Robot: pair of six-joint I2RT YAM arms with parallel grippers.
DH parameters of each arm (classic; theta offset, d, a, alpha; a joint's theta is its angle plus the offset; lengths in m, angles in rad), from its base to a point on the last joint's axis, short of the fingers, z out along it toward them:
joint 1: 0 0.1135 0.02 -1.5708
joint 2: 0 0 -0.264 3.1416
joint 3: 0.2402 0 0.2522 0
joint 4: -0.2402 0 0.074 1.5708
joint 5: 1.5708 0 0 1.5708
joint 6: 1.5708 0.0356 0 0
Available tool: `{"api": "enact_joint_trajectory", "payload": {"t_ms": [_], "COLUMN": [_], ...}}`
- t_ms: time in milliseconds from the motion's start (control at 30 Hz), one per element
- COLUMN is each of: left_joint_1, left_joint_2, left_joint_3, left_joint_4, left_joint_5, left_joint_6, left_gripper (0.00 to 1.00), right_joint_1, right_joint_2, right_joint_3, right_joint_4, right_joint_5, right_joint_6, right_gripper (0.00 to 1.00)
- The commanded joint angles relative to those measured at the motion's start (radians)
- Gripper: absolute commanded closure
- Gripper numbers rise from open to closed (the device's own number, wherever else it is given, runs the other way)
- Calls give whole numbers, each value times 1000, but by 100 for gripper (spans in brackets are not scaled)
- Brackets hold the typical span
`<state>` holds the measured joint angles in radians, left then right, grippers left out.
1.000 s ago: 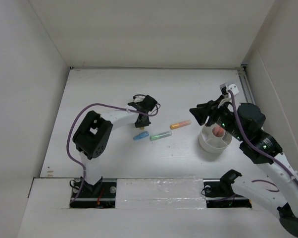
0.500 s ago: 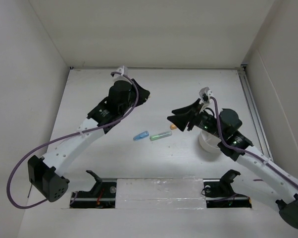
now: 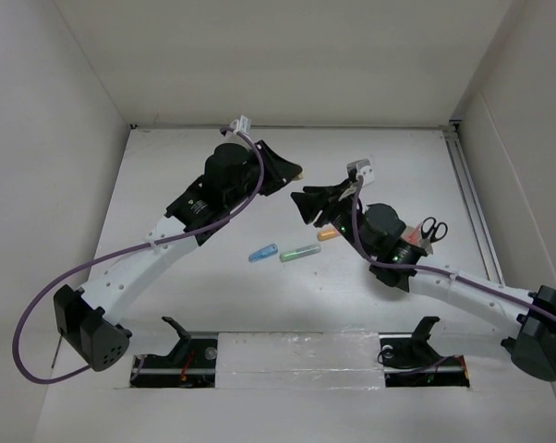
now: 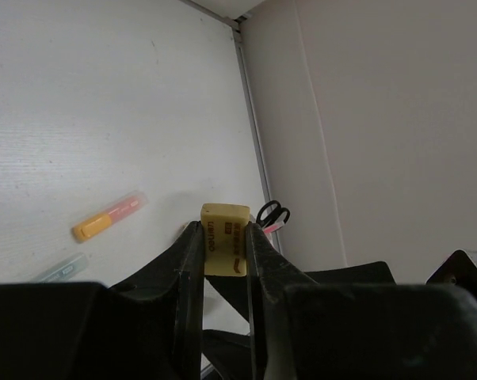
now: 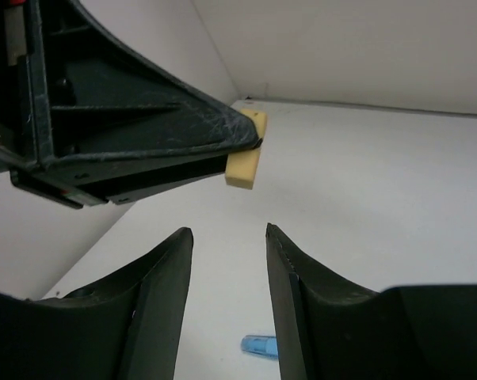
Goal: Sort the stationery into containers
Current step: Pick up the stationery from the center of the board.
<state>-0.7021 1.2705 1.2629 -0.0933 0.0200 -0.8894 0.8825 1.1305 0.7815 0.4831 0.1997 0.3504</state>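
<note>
My left gripper (image 3: 295, 172) is shut on the tiny yellow block (image 4: 225, 237) and holds it in the air over the back middle of the table. My right gripper (image 3: 303, 205) is open and empty. It points at the left gripper, with the block (image 5: 245, 162) just beyond its fingertips (image 5: 179, 237). The blue marker (image 3: 262, 252), green marker (image 3: 299, 251) and orange marker (image 3: 328, 234) lie on the table below. The black-handled scissors (image 3: 431, 227) stand up at the right. The white cup is almost wholly hidden under my right arm.
White walls close in the table on the left, back and right. A metal rail (image 3: 470, 189) runs along the right wall. Both arms reach over the middle of the table, and my right arm's links cross the right half.
My left gripper has moved right with the yellow block. My right gripper has swung left, away from the cup, and now faces the left one. The scissors have come into view.
</note>
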Motion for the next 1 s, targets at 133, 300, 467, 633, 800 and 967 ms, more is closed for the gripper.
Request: {"api": "enact_joint_trajectory", "payload": {"t_ms": [133,300,467,633,800,967], "left_joint_1": [0,0,0,0,0,0], "left_joint_2": [-19,1,10,21,10,1], "left_joint_3": [36,36,27,18,18,18], "left_joint_4": [21,30,79,89,89,87], "left_joint_5": [31,63,136,156,156,181], "left_joint_6": [-14,-14,-3,-3,-3,-23], "left_gripper": [100,100,100,100,100,100], "right_joint_1": [21,21,1,-17,-17,-27], "right_joint_2": [6,17,38,66,77,77], "right_joint_3": [64,73,93,102,93,84], "right_joint_4": [88,111,120,120,149,169], "right_joint_5": [139,139,130,119,129,148], "right_joint_6": [-42,-51,-42,-7,2,2], "right_gripper": [52,52,54,61,72,85]}}
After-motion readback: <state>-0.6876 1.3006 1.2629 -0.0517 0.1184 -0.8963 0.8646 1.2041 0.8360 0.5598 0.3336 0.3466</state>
